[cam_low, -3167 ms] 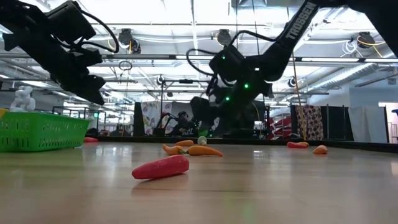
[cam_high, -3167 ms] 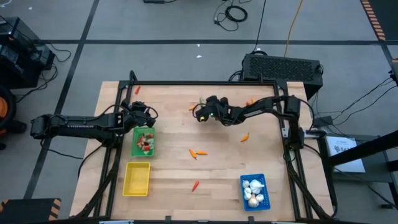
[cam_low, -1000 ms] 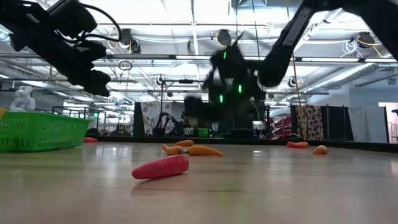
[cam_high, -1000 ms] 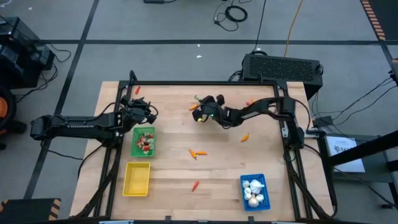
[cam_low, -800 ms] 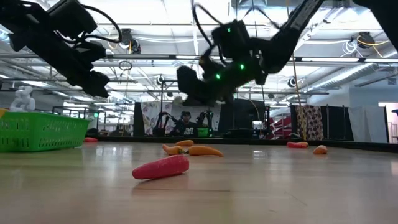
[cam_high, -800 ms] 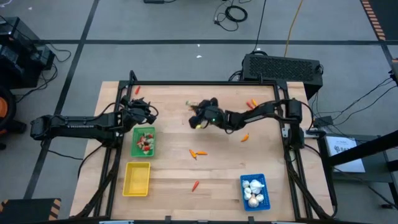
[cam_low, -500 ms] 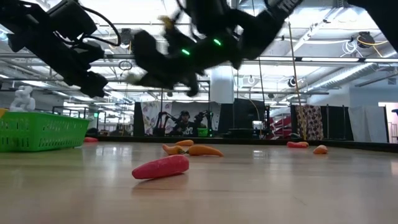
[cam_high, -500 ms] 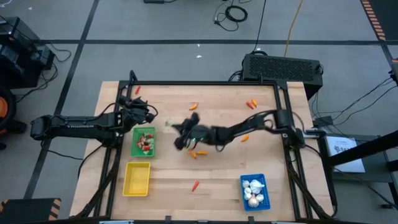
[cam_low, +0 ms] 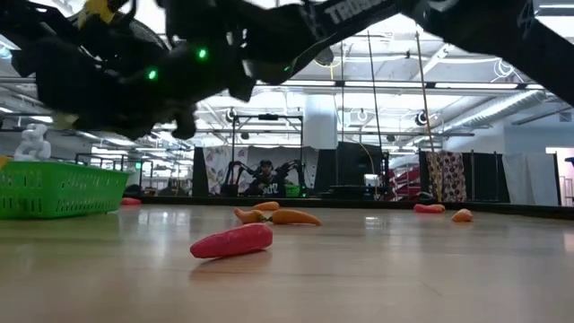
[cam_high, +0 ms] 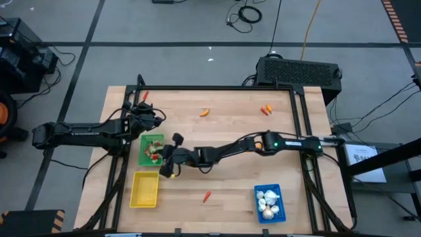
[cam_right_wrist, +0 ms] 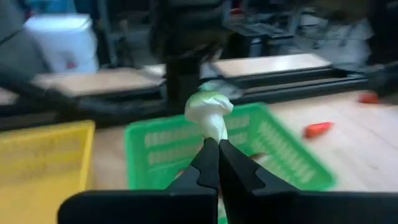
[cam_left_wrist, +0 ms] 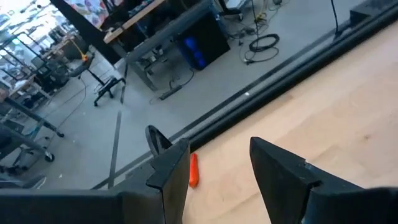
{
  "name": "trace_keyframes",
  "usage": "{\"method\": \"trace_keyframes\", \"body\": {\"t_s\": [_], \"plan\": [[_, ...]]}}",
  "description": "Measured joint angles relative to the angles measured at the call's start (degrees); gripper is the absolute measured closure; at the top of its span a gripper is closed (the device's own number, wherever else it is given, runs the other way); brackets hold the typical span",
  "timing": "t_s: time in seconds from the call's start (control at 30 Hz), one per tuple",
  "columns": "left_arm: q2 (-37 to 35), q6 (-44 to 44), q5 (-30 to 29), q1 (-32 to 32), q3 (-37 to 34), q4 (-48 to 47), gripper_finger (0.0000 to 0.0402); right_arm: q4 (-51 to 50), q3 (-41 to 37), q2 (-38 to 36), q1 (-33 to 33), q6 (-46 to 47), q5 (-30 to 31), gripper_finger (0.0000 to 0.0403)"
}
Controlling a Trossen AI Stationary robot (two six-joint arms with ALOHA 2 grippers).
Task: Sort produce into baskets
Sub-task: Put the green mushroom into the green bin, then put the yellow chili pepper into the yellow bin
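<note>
My right gripper point(cam_high: 164, 158) reaches across the table to the right edge of the green basket point(cam_high: 152, 150) and is shut on a small white and pale-green produce piece point(cam_right_wrist: 209, 111). In the right wrist view the green basket point(cam_right_wrist: 249, 149) is straight ahead and the yellow basket point(cam_right_wrist: 43, 155) is beside it. My left gripper point(cam_left_wrist: 217, 168) hovers open and holding nothing by the table's far left, beyond the green basket. The green basket holds red and pale pieces. The blue basket point(cam_high: 268, 202) holds white bulbs. My right gripper pinches the white and green piece by its narrow stalk end point(cam_right_wrist: 212, 135) between its two fingertips. The fingers come nearly level from the table's right side, pointing left. The piece sticks out past the fingertips, head outward, lifted clear of the table.
Loose orange pieces lie at the far side point(cam_high: 205, 112) point(cam_high: 265, 110). One red piece point(cam_high: 206, 195) is toward the near edge and another point(cam_left_wrist: 193, 169) by the far-left frame. Two orange pieces point(cam_low: 278, 215) lie mid-table. The right arm point(cam_high: 250, 145) spans the table's middle.
My right gripper, shut on the white and green piece, has swept fast from the far middle of the table toward the left and near side, up to the green basket. The piece has travelled with it, clear of the table.
</note>
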Motion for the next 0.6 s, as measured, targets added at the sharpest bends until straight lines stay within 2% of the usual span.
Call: {"method": "trace_keyframes", "body": {"t_s": [0.07,0.23,0.47,0.6], "plan": [[0.0,1.53,-0.08,0.36,0.0,1.51,0.0226,-0.4,1.67,1.22,-0.03,-0.96,-2.56,0.0402],[0.0,2.48,0.87,0.77,0.0,3.14,0.0226,-1.59,2.13,1.1,-0.04,-0.64,-2.68,0.0396],[0.0,0.99,5.7,0.73,0.0,1.23,0.0226,-2.17,2.13,1.1,-0.04,0.96,-3.9,0.0342],[0.0,0.81,6.24,0.75,0.0,1.29,0.0226,-2.78,2.1,0.96,-0.07,0.37,-4.38,0.0306]]}}
